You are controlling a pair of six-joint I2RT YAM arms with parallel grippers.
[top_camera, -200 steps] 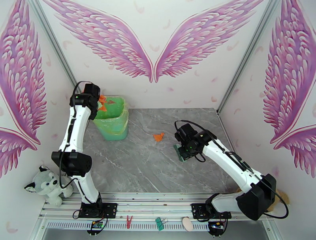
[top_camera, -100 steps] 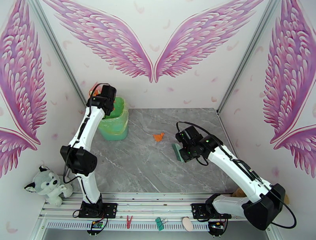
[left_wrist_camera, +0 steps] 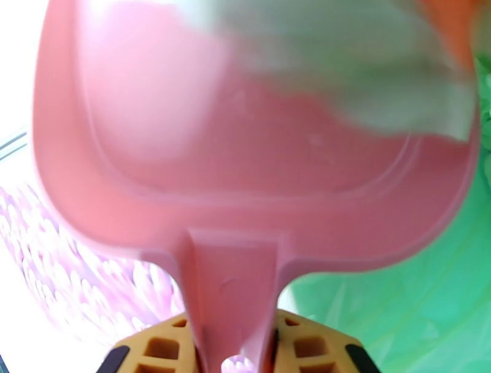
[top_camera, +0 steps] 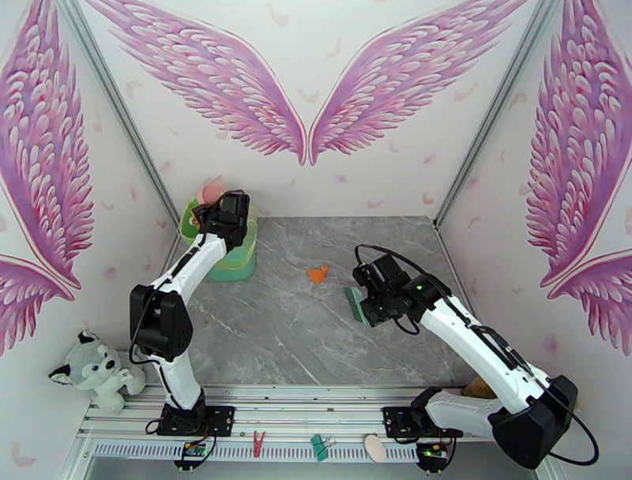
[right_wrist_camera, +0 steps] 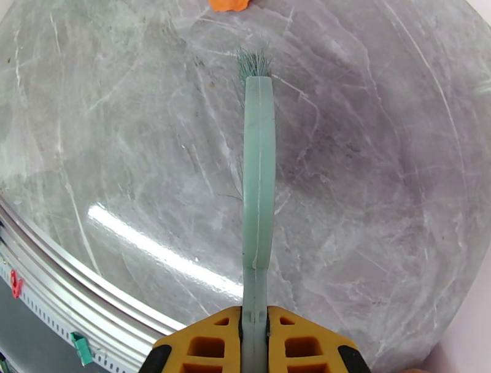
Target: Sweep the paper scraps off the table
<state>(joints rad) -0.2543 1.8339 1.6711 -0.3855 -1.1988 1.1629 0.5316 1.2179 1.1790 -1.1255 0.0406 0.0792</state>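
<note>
The paper scraps [left_wrist_camera: 368, 80] in the pink dustpan [left_wrist_camera: 245, 172] are a blur, upper right. An orange scrap [right_wrist_camera: 228, 3] is cut off by the top edge. The left arm [top_camera: 197, 260] hides some of the green bin [top_camera: 241, 264].

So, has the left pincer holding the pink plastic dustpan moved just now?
Yes. The left pincer, shut on the pink plastic dustpan, has swung right, from the green-lined bin's left rim to over its middle.

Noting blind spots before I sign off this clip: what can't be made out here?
Top view: inside of the green bin, hidden by the left arm and pink dustpan.
Left wrist view: paper scraps in the dustpan are blurred; number unclear.
Right wrist view: orange scrap cut off by the top edge.
</note>
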